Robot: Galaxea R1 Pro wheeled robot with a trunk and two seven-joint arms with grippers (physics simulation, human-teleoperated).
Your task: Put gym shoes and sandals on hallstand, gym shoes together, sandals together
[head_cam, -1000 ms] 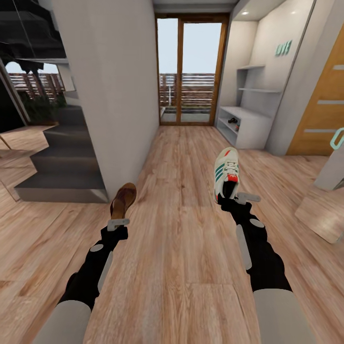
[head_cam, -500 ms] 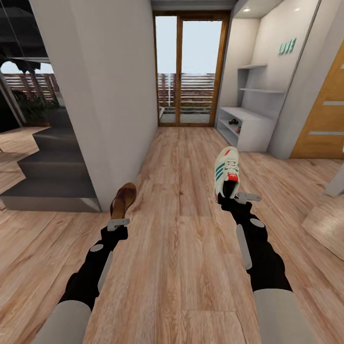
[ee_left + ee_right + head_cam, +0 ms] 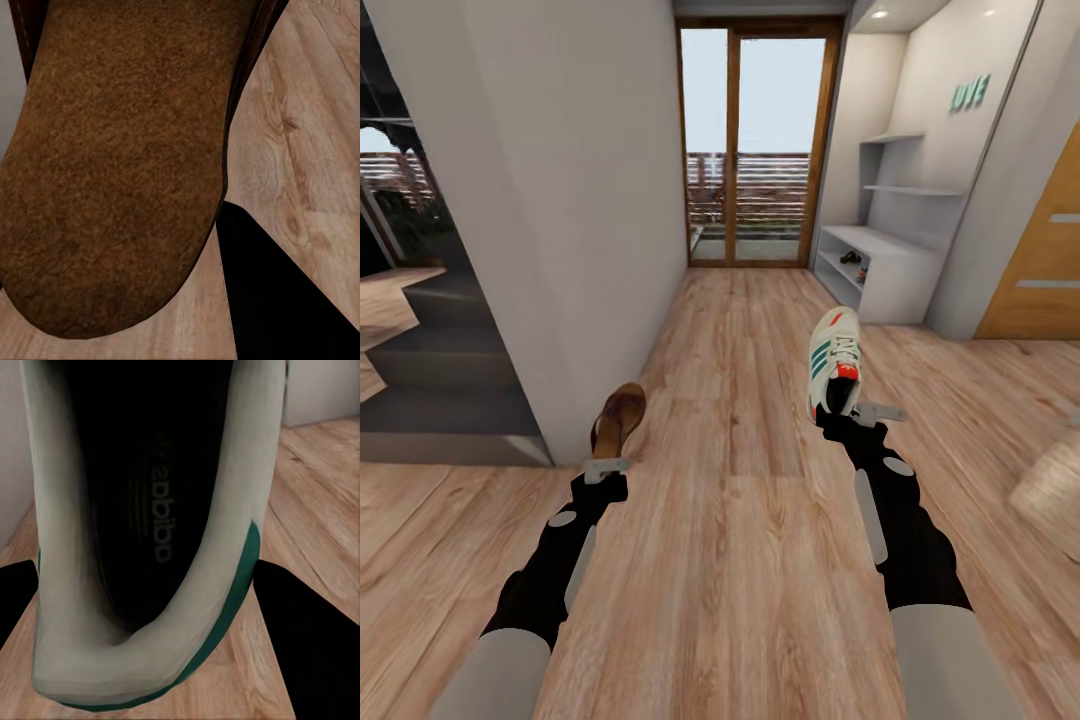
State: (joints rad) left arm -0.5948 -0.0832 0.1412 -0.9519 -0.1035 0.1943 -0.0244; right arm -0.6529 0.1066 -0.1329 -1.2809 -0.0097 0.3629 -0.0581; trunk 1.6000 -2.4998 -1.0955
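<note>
My left gripper (image 3: 607,462) is shut on a dark brown sandal (image 3: 618,419) and holds it above the corridor floor (image 3: 740,520); the left wrist view looks onto the sandal's brown footbed (image 3: 112,165). A cream-white gym shoe (image 3: 832,364) with green stripes and red accents is held by its heel in my right gripper (image 3: 850,412), which is shut on it. The right wrist view looks into that gym shoe's dark opening (image 3: 150,525). Ahead on the right stands the pale hallstand (image 3: 875,265), with small dark footwear (image 3: 850,257) on a shelf.
A grey wall (image 3: 560,200) runs along the left, with dark steps (image 3: 430,390) beyond it. A glass door (image 3: 755,145) closes the corridor's far end. An orange wooden door (image 3: 1045,260) stands at the right. Open wood floor lies ahead.
The whole view has shifted as the camera moved forward and turned: the wall and steps slid left, the hallstand sits slightly nearer. Both arms keep their poses and their loads.
</note>
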